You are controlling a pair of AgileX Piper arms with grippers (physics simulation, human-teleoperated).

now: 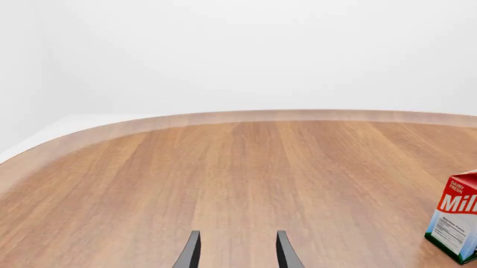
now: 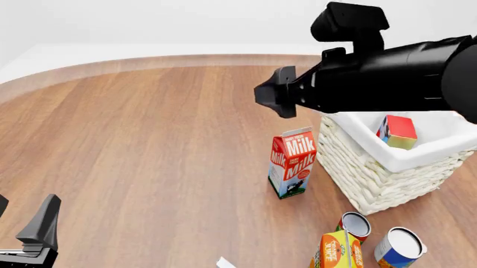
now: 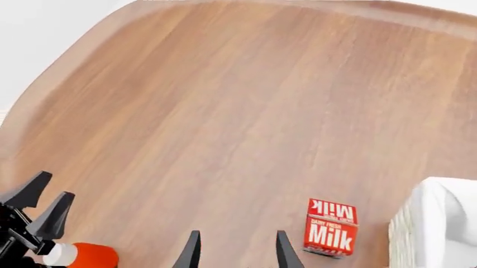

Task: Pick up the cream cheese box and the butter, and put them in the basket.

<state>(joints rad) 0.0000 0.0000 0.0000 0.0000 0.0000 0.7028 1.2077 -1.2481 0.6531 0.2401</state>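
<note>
Presently on the wooden desk (image 2: 149,145): one wicker basket (image 2: 372,178) at the right, cloth-lined, holding the butter (image 2: 397,132), a red and orange carton lying tilted inside against the liner. Butter item: judged done. One Milk carton (image 2: 292,162), upright, just left of the basket, not a task item. Near edge, right of centre: orange juice carton (image 2: 337,251) and two tins (image 2: 356,225), close together. Cream cheese box (image 2: 225,262): only a pale corner shows at the bottom edge of the front view, left of the juice carton; its long axis cannot be told. Right pincer (image 3: 237,248): raised high above the desk beside the basket, fingers parted with nothing between them, looking down on the milk carton. Left pincer (image 1: 237,250): low at the near left corner of the desk, fingers parted, empty, facing bare wood. Key relation: the cream cheese box lies toward the near edge, between the two arms, behind and below the right pincer and off to the right of the left pincer. Which arm is nearer cannot be settled from so little of the box; the left sits lower, the right is closer to the basket.
</note>
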